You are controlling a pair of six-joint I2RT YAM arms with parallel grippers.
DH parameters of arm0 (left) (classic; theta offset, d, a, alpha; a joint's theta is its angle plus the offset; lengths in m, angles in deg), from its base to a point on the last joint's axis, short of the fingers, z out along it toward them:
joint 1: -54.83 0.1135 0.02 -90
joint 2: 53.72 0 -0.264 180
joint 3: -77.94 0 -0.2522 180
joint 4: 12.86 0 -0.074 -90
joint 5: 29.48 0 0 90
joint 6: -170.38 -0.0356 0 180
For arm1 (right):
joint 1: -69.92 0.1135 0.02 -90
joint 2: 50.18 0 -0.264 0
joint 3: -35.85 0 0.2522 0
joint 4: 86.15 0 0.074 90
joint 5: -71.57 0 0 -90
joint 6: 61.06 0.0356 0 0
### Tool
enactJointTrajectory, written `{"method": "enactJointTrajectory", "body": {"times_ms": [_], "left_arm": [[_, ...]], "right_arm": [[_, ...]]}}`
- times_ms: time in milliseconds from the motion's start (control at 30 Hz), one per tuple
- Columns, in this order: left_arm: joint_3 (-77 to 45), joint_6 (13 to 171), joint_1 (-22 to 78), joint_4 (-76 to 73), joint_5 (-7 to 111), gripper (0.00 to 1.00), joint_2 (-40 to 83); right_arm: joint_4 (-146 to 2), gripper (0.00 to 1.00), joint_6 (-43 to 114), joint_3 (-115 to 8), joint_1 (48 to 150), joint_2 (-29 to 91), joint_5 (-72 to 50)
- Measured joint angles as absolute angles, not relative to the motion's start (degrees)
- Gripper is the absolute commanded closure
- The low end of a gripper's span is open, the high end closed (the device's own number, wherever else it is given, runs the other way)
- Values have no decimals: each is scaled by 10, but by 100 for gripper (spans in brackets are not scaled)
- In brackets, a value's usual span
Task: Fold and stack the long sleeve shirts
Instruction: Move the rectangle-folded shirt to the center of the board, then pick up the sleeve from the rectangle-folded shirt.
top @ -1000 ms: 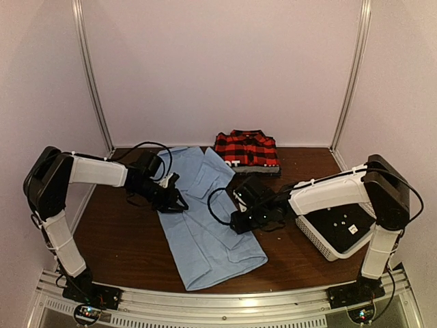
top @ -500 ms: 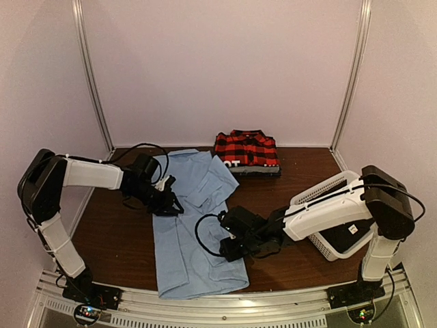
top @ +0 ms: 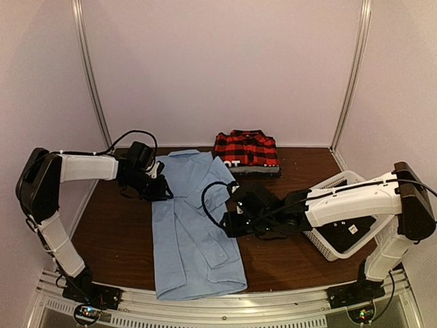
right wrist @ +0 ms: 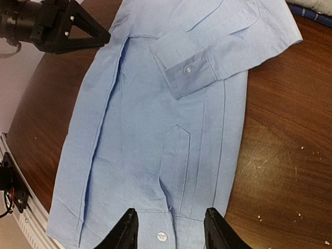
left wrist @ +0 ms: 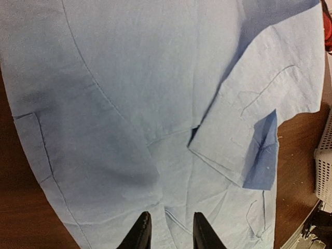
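Observation:
The light blue long sleeve shirt (top: 194,239) lies flat and lengthwise on the brown table, with a buttoned cuff (right wrist: 187,72) folded across its upper part. The red-and-black plaid shirt (top: 246,149) sits folded at the back of the table. My left gripper (top: 164,191) is at the blue shirt's left edge near the collar end. Its fingers stand apart over flat cloth (left wrist: 170,215). My right gripper (top: 227,222) is raised above the shirt's right edge. It is open (right wrist: 170,211), and only flat cloth and a button show between its fingers.
A white mesh basket (top: 328,183) lies tilted at the right, under the right forearm. Its mesh also shows in the left wrist view (left wrist: 324,161). The metal rail (top: 205,301) runs along the near table edge, just below the shirt's hem.
The blue shirt has been pulled straighter and narrower, its hem shifted left. The right gripper dipped toward the near edge, then came back to mid-shirt and opened slightly. The left gripper moved back and left.

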State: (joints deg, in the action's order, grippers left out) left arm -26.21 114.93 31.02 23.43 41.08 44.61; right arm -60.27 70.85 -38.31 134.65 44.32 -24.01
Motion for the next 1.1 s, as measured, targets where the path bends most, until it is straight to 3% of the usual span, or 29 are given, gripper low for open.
{"method": "enactJointTrajectory", "body": {"times_ms": [200,533,733,933,1100], "left_arm": [[-223,1140,317,233,427,71,544],[-192,1128,320,239,422,71,575],[-183,1122,320,258,423,71,563],[-183,1120,320,266,422,71,512],[-183,1120,320,266,420,71,491]], "right_arm": [[-620,41,666,-452,1308,490,-244],[-587,35,567,-658,1281,668,-277],[-532,36,542,-758,1281,752,-297],[-486,38,547,-772,1280,791,-311],[-478,52,558,-782,1274,815,-310]]}}
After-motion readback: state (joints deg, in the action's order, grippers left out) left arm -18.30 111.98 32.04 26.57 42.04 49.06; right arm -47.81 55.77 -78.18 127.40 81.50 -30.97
